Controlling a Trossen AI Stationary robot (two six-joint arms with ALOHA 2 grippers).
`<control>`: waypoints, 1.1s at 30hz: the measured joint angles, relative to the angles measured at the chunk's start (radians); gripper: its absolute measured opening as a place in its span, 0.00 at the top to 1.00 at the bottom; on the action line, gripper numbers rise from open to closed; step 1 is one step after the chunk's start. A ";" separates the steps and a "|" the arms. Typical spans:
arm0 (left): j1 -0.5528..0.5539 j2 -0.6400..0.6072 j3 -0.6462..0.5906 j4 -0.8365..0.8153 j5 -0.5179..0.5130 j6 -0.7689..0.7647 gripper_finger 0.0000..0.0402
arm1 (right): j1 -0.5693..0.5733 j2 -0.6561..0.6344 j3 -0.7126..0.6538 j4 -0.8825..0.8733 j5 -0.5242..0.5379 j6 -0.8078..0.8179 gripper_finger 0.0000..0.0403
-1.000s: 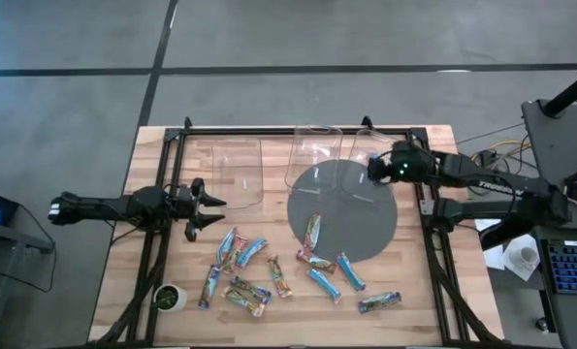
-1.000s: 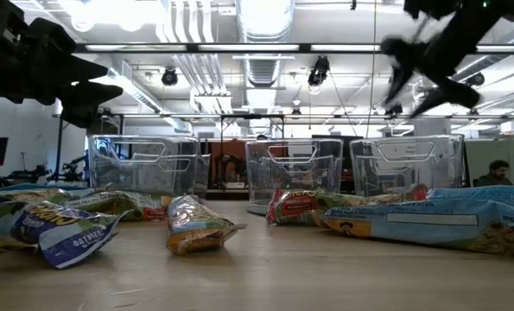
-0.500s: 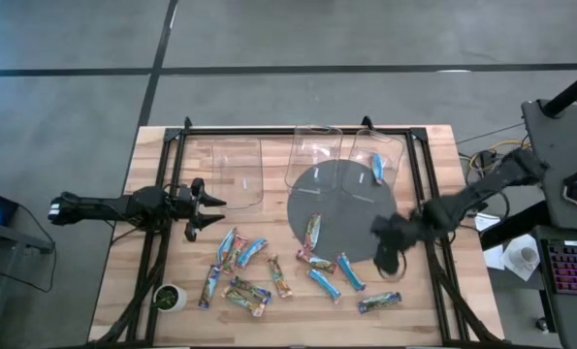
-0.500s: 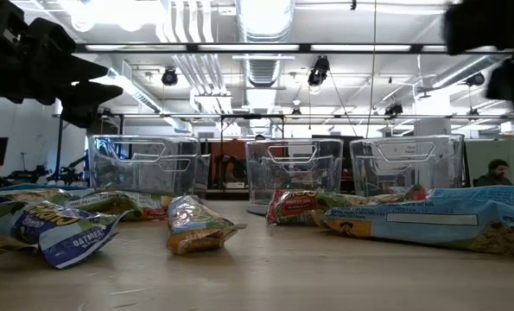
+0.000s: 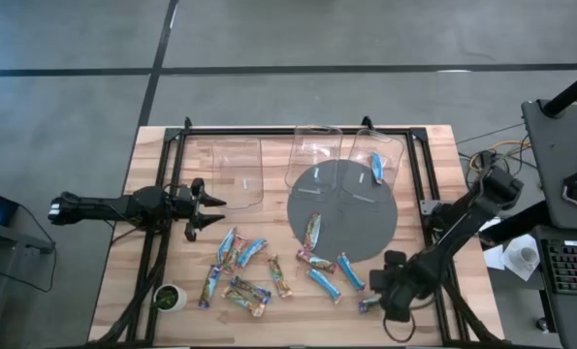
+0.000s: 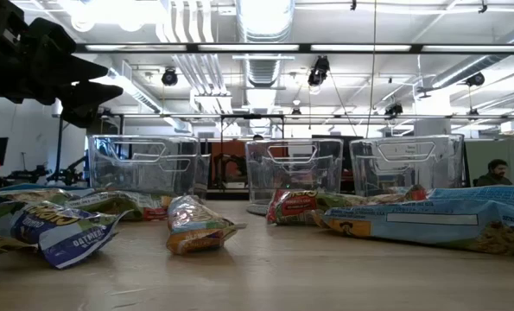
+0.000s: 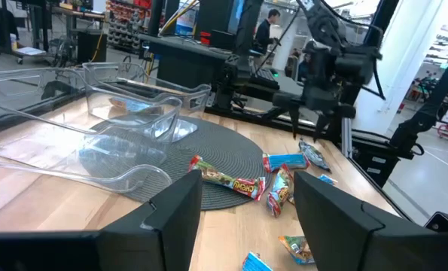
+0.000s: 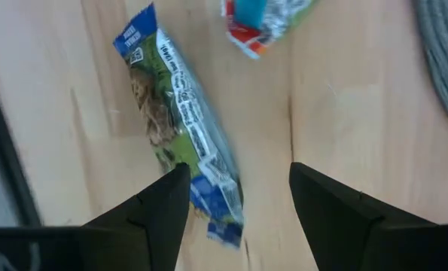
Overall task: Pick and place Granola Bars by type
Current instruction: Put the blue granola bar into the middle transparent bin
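1. "OATMEAL" is read in white letters on the purple-blue wrapper [image 6: 73, 240] lying at the near left of the table in the low view.
2. A small round Quaker-style emblem can be made out on the light blue wrapper [image 6: 412, 226] at the right of the low view; its white label strip is seen, but no words on it can be read.
3. Print is visible on the green and blue bar [image 8: 180, 135] in the right wrist view, but none is legible.
4. "CHEWY" is read on the red and green wrapper on the grey mat in the left wrist view.
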 joint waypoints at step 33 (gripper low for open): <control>0.000 0.000 0.000 0.000 0.000 0.000 0.52 | -0.037 0.040 0.075 -0.148 0.192 0.420 0.95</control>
